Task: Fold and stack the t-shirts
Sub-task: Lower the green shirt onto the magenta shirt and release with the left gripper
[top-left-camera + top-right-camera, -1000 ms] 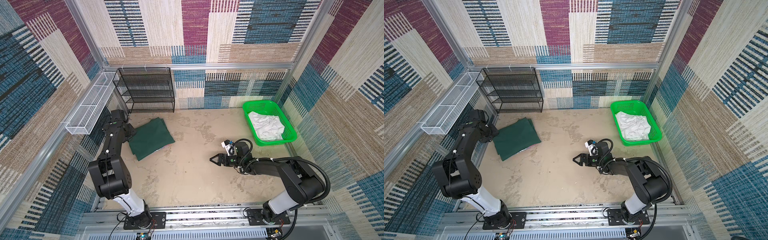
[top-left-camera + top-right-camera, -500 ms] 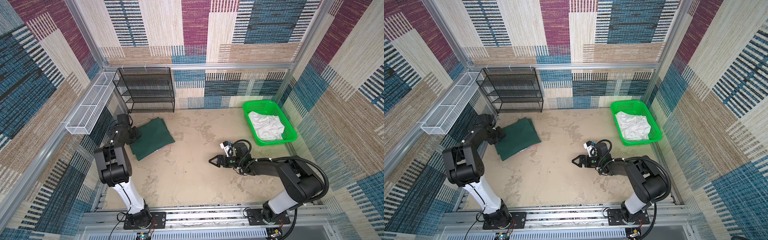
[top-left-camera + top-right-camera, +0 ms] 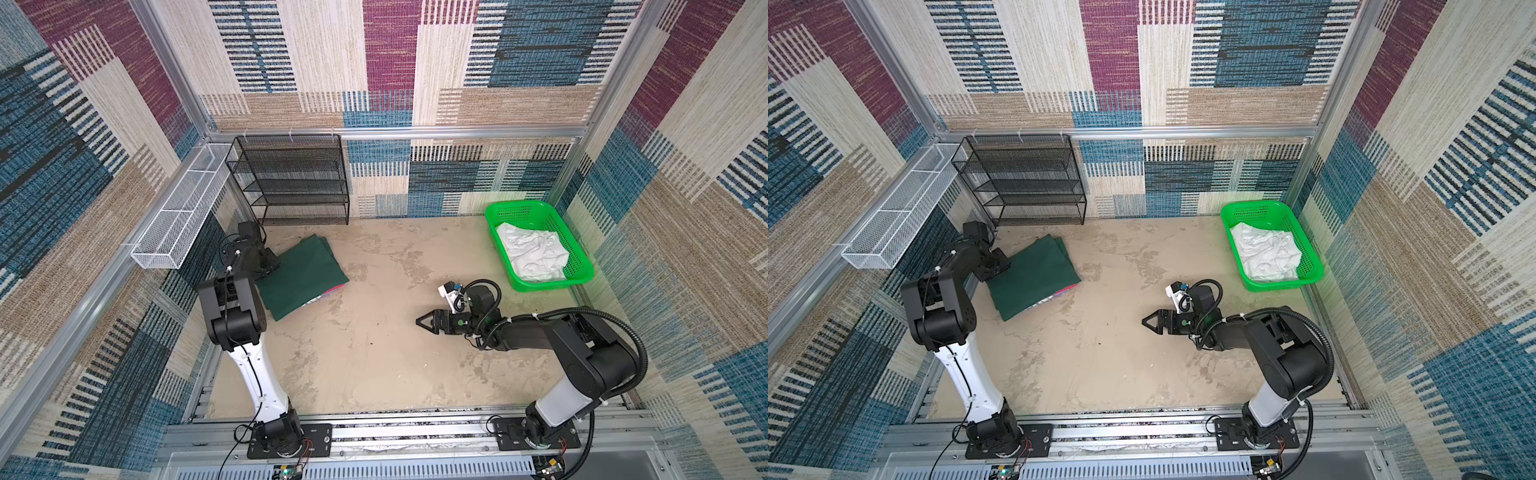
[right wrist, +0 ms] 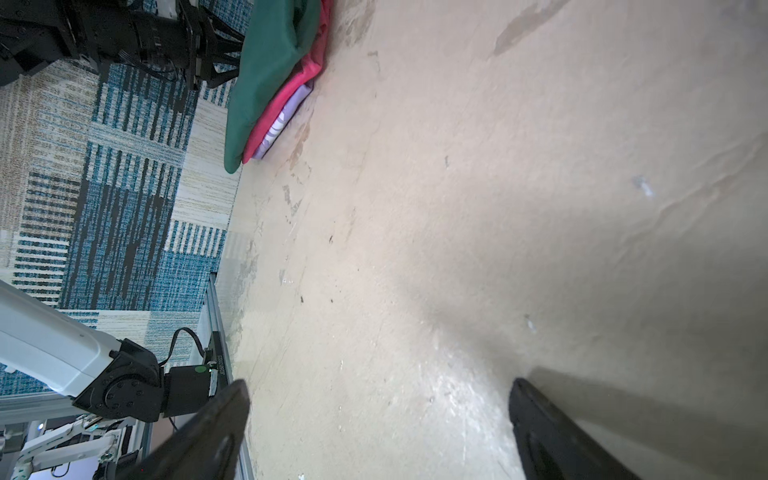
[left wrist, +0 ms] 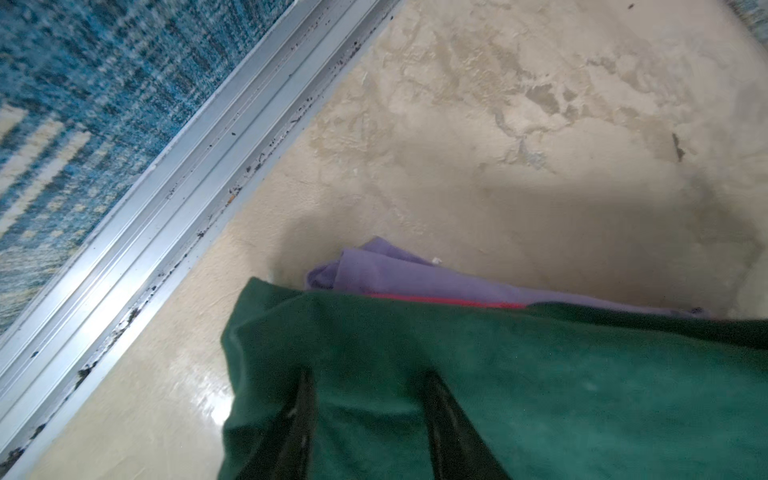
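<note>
That dark green t-shirt (image 3: 305,276) at ten o'clock looks limp, so I'd pinch its folded edge, where the left gripper (image 5: 368,376) hangs half-parted; right gripper (image 4: 380,385) gapes empty.

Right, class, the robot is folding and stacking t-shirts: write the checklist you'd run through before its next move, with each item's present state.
1. Folded dark green t-shirt tops the stack: ok.
2. Folded pink t-shirt lies underneath it: ok.
3. Stack edges flush: not ok; lilac cloth pokes out.
4. Is the left gripper clear of the stack: cannot tell; jaws apart right over the green cloth.
5. Is the right gripper open, empty, over bare table: ok.
6. Is the basket emptied: not ok; white cloth lies inside.
</note>
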